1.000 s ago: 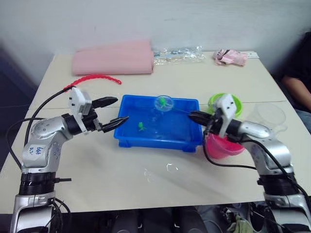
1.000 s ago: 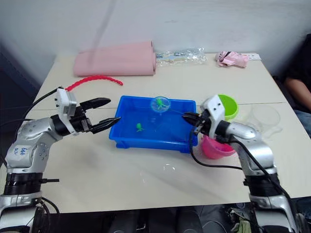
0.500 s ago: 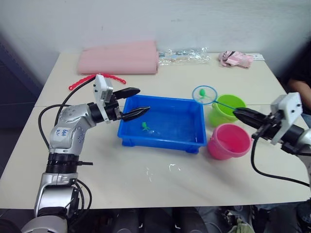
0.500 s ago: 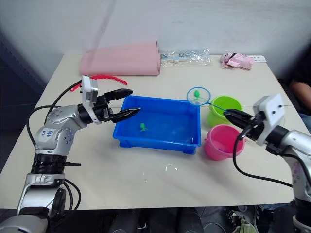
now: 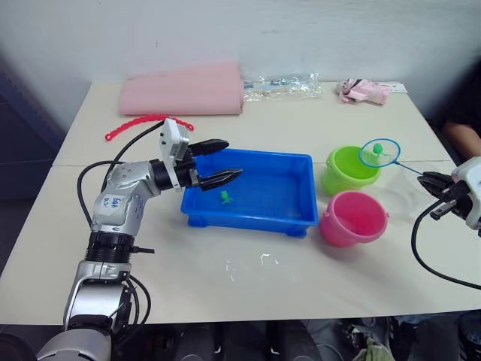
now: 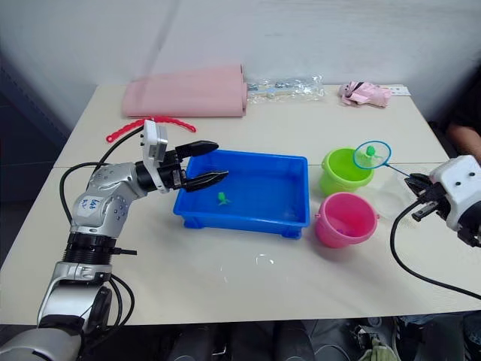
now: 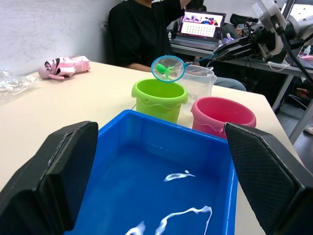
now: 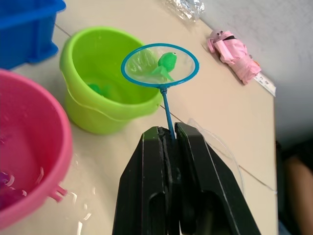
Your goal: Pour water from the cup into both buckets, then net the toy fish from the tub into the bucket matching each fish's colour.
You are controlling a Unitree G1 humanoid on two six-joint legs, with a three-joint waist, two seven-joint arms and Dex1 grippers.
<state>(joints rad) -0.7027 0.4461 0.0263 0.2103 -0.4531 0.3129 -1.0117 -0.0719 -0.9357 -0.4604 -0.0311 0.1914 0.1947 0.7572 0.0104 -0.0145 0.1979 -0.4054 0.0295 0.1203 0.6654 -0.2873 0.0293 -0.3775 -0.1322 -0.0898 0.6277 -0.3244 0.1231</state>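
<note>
The right gripper is clamped on the thin handle of the net, whose hoop hangs over the far rim of the lime green bucket with a green toy fish in the mesh. To finish well, the hoop should probably come more squarely over the bucket's mouth before tipping, so the fish cannot fall on the table.

The green bucket already holds something green. The pink bucket, toward the table's front edge, holds water and something dark. The blue tub holds water and one green fish. The left gripper hovers open over the tub's left end. The clear cup stands to the right of the buckets, toward the table's right edge.
</note>
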